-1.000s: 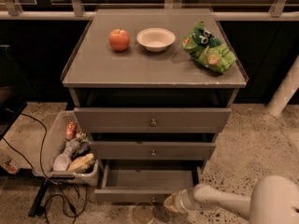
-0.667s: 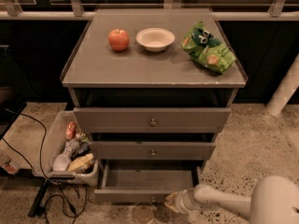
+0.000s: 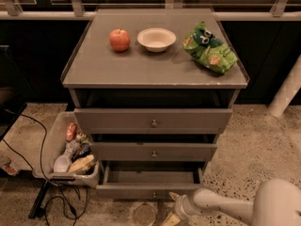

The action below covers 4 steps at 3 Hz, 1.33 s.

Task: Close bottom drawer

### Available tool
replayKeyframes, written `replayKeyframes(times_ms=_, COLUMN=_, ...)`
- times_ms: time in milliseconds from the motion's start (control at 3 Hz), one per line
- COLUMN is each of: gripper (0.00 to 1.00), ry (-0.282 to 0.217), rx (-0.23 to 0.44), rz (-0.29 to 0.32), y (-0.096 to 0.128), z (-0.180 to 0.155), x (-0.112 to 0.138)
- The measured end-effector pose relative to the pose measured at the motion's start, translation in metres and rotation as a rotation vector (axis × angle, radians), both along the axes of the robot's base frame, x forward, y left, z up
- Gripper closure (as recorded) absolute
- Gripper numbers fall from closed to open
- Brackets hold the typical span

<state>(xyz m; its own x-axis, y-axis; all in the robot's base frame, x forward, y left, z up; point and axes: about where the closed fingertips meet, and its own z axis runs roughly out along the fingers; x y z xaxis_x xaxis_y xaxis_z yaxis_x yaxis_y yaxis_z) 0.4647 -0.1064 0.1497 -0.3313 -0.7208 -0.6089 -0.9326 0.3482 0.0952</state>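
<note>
The bottom drawer [image 3: 150,190] of the grey cabinet [image 3: 155,72] is pulled out, its shallow box open and its flat front low in the view. Its knob is barely visible at the front's lower edge. My gripper [image 3: 172,210] is on the end of the white arm reaching in from the lower right. It sits just in front of the drawer front, right of the middle, close to or touching it. The middle drawer [image 3: 154,151] and top drawer [image 3: 153,121] above it stand slightly out.
On the cabinet top are a red apple [image 3: 120,39], a white bowl [image 3: 156,39] and a green chip bag [image 3: 209,49]. A bin of trash [image 3: 70,152] stands left of the cabinet, with black cables [image 3: 44,192] on the floor. A white post [image 3: 287,91] stands at the right.
</note>
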Motion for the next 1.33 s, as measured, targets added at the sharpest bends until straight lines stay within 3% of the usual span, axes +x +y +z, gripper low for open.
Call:
replayKeyframes(times_ms=333, gripper=0.16, ry=-0.017, rx=-0.011, rz=0.004, y=-0.006, z=0.010, x=0.013)
replayKeyframes(times_ms=667, gripper=0.40, ry=-0.017, rx=-0.011, rz=0.004, y=-0.005, z=0.010, x=0.012)
replayKeyframes(times_ms=1000, gripper=0.38, ry=-0.072, rx=-0.043, rz=-0.036, y=-0.035, z=0.035, x=0.068)
replayKeyframes(times_ms=1333, gripper=0.15, ry=-0.095, rx=-0.052, rz=-0.052, y=-0.042, z=0.042, x=0.081)
